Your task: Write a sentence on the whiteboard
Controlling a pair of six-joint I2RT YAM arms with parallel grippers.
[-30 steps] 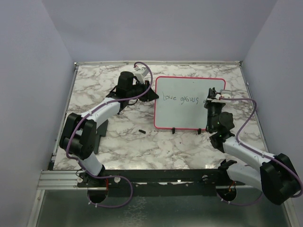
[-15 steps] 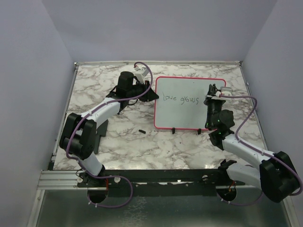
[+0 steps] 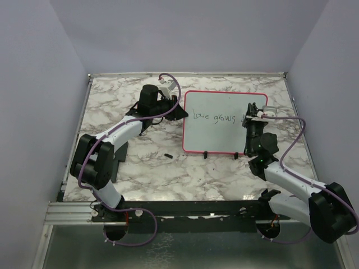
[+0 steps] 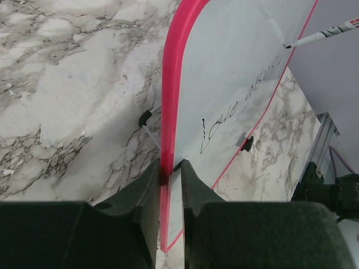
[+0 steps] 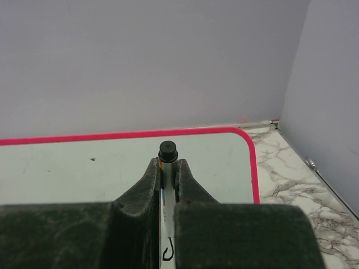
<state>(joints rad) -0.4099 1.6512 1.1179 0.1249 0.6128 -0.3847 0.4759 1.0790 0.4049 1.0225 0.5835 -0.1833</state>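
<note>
The whiteboard (image 3: 221,134) with a red-pink frame stands on the marble table at the right of centre. Thin dark handwriting, the sentence (image 3: 214,116), reads "Love grows" across it. My left gripper (image 3: 180,111) is shut on the board's left edge; in the left wrist view the red frame (image 4: 168,112) runs between the fingers (image 4: 147,190). My right gripper (image 3: 248,116) is shut on a white marker (image 5: 167,162), held over the board's right part, just right of the last word. The marker also shows in the left wrist view (image 4: 322,35), its tip at the board.
A small black marker cap (image 3: 168,154) lies on the table left of the board's near corner. Two black clips (image 3: 207,154) sit on the board's near edge. Grey walls close the table at the back and both sides.
My right gripper with the marker shifted slightly away over the board's right part and back again. The left arm and the board have not moved.
</note>
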